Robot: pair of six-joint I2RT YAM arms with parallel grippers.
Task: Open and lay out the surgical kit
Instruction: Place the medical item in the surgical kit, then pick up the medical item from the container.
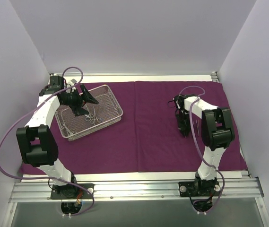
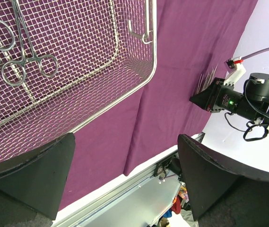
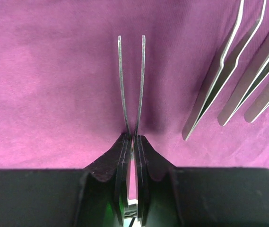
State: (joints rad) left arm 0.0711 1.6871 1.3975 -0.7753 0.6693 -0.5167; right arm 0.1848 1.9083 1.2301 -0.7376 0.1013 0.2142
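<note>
The dark purple cloth wrap lies spread flat over the table. On its left part sits the silver wire-mesh tray, and ring-handled scissor-like instruments rest on the mesh. My left gripper hovers over the tray, open, with nothing between its fingers. Over the right part of the cloth my right gripper is shut on a slim pair of tweezers, whose tips point away just above the cloth. Three more tweezers lie side by side on the cloth to the right of it.
White walls enclose the table on the left, back and right. An aluminium rail runs along the near edge and carries both arm bases. In the left wrist view the tray's rim is near the cloth's centre fold, and the right arm shows beyond it.
</note>
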